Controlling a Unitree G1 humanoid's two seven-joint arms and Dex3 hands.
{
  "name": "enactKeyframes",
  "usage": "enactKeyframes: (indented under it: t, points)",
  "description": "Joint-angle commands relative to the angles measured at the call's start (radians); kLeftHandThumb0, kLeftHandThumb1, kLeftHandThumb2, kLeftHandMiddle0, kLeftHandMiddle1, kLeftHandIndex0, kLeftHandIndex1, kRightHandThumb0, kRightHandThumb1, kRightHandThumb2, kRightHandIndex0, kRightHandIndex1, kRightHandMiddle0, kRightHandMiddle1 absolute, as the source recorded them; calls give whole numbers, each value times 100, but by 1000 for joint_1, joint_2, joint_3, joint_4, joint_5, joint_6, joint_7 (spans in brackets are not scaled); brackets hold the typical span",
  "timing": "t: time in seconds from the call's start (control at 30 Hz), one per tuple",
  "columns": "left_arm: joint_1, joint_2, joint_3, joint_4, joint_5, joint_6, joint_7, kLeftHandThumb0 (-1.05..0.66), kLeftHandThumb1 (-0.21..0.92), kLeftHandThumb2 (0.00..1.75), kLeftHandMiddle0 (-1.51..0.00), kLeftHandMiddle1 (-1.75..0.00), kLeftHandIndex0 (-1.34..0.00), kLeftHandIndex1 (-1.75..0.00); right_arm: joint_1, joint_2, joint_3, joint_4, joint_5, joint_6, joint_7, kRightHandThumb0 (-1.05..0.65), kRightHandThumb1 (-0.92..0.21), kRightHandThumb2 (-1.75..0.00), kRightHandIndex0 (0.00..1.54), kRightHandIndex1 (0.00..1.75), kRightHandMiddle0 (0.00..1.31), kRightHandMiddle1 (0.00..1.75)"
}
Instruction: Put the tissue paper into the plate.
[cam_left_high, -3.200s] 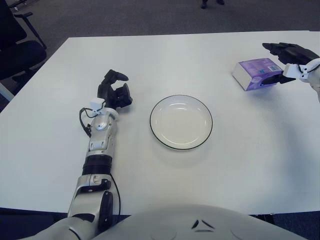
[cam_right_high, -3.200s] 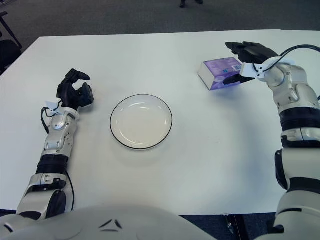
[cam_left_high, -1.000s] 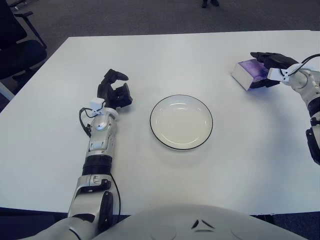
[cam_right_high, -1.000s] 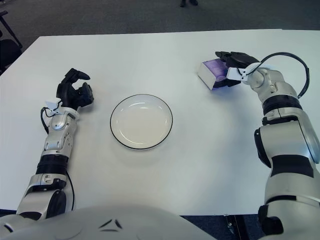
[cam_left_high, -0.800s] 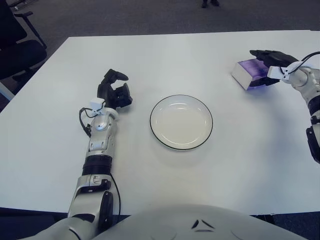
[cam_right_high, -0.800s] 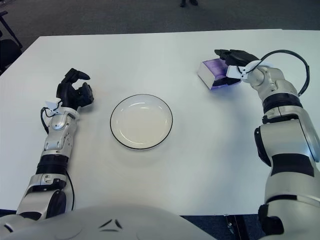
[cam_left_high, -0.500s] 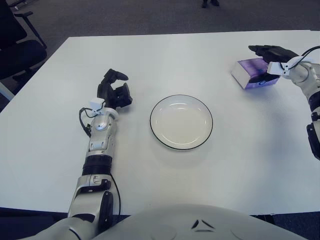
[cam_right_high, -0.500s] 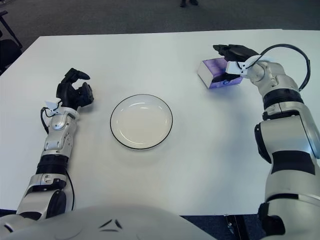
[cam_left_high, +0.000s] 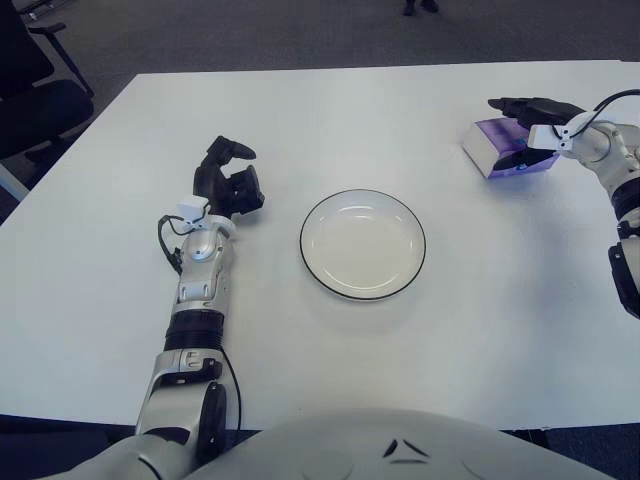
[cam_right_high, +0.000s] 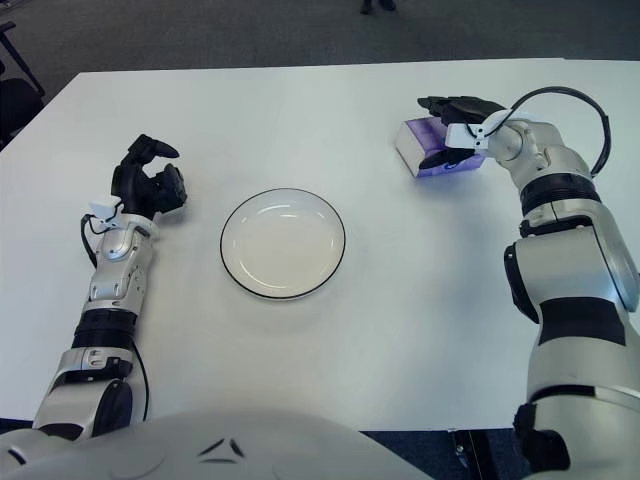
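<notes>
A purple tissue pack (cam_left_high: 490, 150) lies on the white table at the far right. My right hand (cam_left_high: 512, 132) straddles it: the fingers (cam_left_high: 525, 105) stretch flat over its top and far edge, and the thumb (cam_left_high: 518, 161) sits at its near side. The pack still lies flat on the table. An empty white plate (cam_left_high: 362, 245) with a dark rim sits at the table's middle, well to the left of the pack. My left hand (cam_left_high: 229, 178) shows left of the plate, fingers curled and holding nothing.
The white table (cam_left_high: 320, 350) fills most of the view; its far edge runs along the top. A black office chair (cam_left_high: 30, 95) stands off the table's far left corner. Someone's shoes (cam_left_high: 420, 8) show on the grey floor beyond.
My right hand reached in from the right over the tissue pack, and its fingers slid further left across the top. The pack has barely moved. The left arm stayed still.
</notes>
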Motion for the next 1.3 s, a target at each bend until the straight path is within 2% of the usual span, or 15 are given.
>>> enactKeyframes:
  t: [0.0, 0.47, 1.1, 1.17, 1.23, 1.27]
  points:
    - [220, -89, -8, 133, 2, -18, 13, -46, 38, 124, -132, -175, -56, -175, -30, 22, 1, 17, 16, 10, 80, -102, -86, -22, 0, 0, 0, 0]
    - [228, -88, -7, 110, 13, -16, 33, -47, 35, 127, -132, -175, -59, -175, -40, 50, -19, 38, 55, 108, 273, -104, -92, -26, 0, 0, 0, 0]
    - [242, -90, -14, 78, 28, -4, 75, -47, 34, 129, -132, -175, -59, -175, 12, 74, 26, 43, 28, 128, 248, -95, -91, -32, 0, 0, 2, 1]
    - [245, -92, -14, 72, 26, -2, 77, -47, 34, 129, -132, -175, -59, -175, 23, 75, 25, 45, 30, 123, 233, -89, -84, -37, 2, 1, 1, 23]
    - [246, -93, -14, 69, 24, -1, 79, -47, 34, 129, -131, -175, -59, -175, 29, 76, 20, 46, 36, 120, 225, -86, -80, -41, 4, 2, 0, 36]
    - [247, -94, -14, 67, 22, -1, 79, -47, 34, 129, -131, -175, -59, -175, 34, 76, 14, 45, 42, 118, 213, -80, -72, -50, 7, 7, 0, 54]
